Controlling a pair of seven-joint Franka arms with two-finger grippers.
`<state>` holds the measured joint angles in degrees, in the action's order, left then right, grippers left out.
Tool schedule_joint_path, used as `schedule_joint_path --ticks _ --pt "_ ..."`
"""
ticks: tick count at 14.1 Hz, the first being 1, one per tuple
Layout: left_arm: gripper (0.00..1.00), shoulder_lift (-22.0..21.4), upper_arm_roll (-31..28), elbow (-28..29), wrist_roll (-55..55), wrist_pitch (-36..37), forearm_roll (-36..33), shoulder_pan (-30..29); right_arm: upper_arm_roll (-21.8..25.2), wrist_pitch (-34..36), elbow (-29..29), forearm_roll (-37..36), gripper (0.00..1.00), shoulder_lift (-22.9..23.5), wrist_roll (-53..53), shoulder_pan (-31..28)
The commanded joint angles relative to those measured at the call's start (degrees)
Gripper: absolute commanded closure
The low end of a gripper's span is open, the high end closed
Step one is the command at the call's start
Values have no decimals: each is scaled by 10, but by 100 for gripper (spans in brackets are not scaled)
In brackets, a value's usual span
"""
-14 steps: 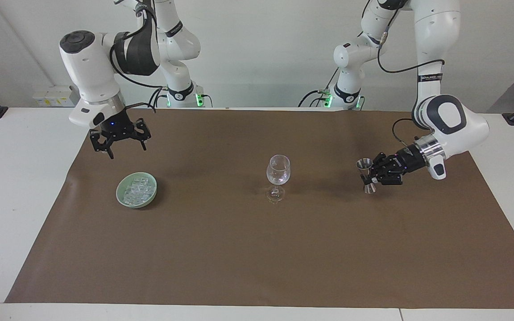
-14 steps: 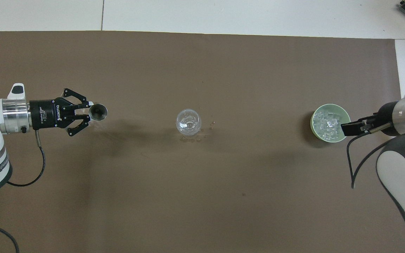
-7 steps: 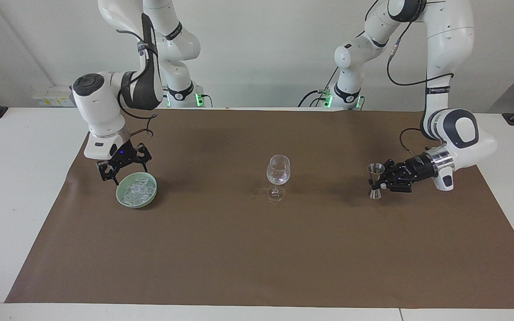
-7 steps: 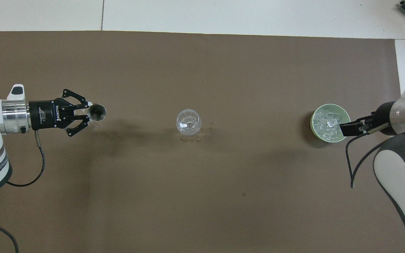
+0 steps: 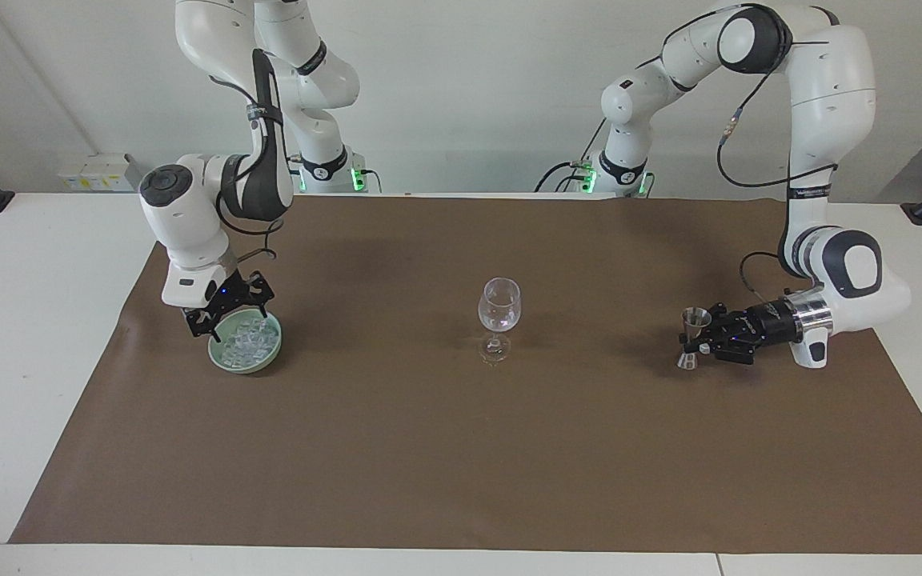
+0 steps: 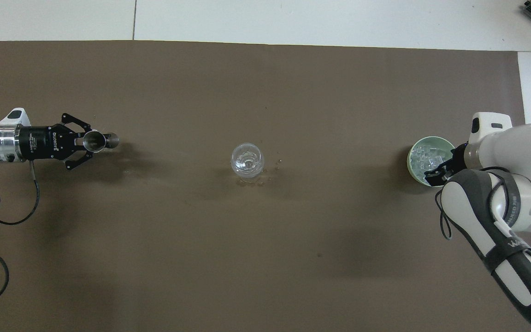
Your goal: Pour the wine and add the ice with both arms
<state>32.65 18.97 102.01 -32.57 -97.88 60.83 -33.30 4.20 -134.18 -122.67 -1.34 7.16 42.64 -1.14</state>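
A clear wine glass (image 5: 499, 308) (image 6: 247, 159) stands mid-mat; no wine shows in it. The ice (image 5: 249, 340) (image 6: 427, 157) fills a green bowl (image 5: 246, 368) (image 6: 410, 159) toward the right arm's end. My right gripper (image 5: 229, 320) (image 6: 438, 169) is down at the bowl on the side nearer the robots. Its fingers stand apart, with the tips still above the cubes. Toward the left arm's end, my left gripper (image 5: 697, 342) (image 6: 88, 142) lies low and level, shut on the waist of a steel jigger (image 5: 697, 318) (image 6: 109, 140). The jigger is slightly tilted, its foot clear of the mat.
A brown mat (image 5: 461, 448) covers most of the white table (image 5: 21, 320). A few small drops (image 6: 277, 162) lie beside the glass. The right arm's elbow (image 6: 486, 212) hangs over the mat nearer the robots than the bowl.
My right gripper came down to just above the bowl. My left gripper sank toward the mat with the jigger and drew away from the glass.
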Motion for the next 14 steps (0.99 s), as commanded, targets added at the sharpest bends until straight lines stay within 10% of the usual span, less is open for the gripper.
schedule_joint_path --ticks 1,14 --pt "100 34 9 -22 -1 21 -15 -28 -3 -23 -18 2 19 -6 18 -13" --pt "99 28 10 25 -4 16 -14 -53 -5 -63 -23 3 48 15 -14 -17"
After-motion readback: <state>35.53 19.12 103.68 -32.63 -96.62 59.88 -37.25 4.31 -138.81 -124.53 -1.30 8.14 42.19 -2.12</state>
